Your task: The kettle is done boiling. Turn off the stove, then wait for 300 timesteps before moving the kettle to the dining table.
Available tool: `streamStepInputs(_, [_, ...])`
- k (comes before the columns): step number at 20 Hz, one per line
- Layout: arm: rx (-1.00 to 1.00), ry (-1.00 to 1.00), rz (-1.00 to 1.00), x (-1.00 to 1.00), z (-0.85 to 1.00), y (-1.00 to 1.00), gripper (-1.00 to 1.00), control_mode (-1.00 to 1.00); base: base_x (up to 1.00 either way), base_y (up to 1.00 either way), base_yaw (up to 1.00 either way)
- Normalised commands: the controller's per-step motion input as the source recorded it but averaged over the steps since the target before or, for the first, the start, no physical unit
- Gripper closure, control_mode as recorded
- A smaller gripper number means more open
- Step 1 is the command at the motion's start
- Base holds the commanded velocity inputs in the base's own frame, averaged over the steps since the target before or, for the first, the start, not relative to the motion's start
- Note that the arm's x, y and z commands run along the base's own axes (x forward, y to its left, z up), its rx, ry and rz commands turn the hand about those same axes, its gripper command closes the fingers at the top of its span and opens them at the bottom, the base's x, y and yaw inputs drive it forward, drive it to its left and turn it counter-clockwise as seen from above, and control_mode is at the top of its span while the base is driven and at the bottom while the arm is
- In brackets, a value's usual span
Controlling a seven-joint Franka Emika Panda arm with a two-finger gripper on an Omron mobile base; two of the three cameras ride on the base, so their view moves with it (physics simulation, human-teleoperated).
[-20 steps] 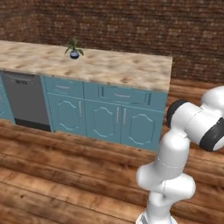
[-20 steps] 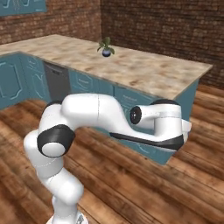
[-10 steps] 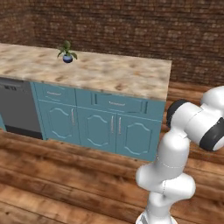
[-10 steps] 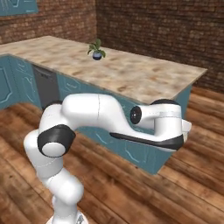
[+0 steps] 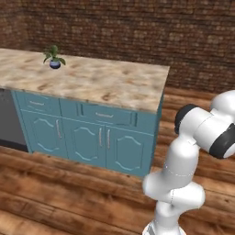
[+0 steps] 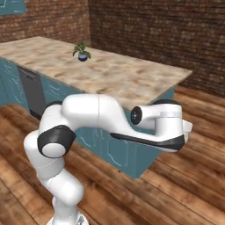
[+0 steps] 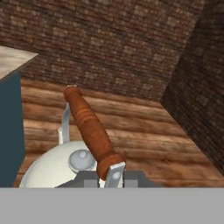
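The kettle (image 7: 52, 168) is squat, white and round, with a grey lid knob and an arched handle wrapped in brown-orange. It hangs over the wooden floor (image 7: 144, 144), the pincer (image 7: 109, 177) clenched on that handle.

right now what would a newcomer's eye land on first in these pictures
Probably the white kettle close up in the hand view, its brown-orange handle clamped in the gripper above a wooden floor. Next, the small potted plant alone on the beige marbled counter with teal cabinets.
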Motion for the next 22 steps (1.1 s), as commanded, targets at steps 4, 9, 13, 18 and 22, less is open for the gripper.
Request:
streamStepInputs(4, [0.00, 0.00, 0.00, 0.00, 0.00, 0.00, 1.00, 1.00, 0.29, -0.76, 0.05])
streamStepInputs(9, [0.00, 0.00, 0.00, 0.00, 0.00, 0.00, 1.00, 1.00, 0.33, -0.72, 0.08])
streamStepInputs(13, [0.00, 0.00, 0.00, 0.00, 0.00, 0.00, 1.00, 1.00, 0.37, -0.63, 0.11])
streamStepInputs(18, [0.00, 0.00, 0.00, 0.00, 0.00, 0.00, 1.00, 1.00, 0.37, -0.55, 0.18])
streamStepInputs(22, [0.00, 0.00, 0.00, 0.00, 0.00, 0.00, 1.00, 1.00, 0.32, -0.53, 0.22])
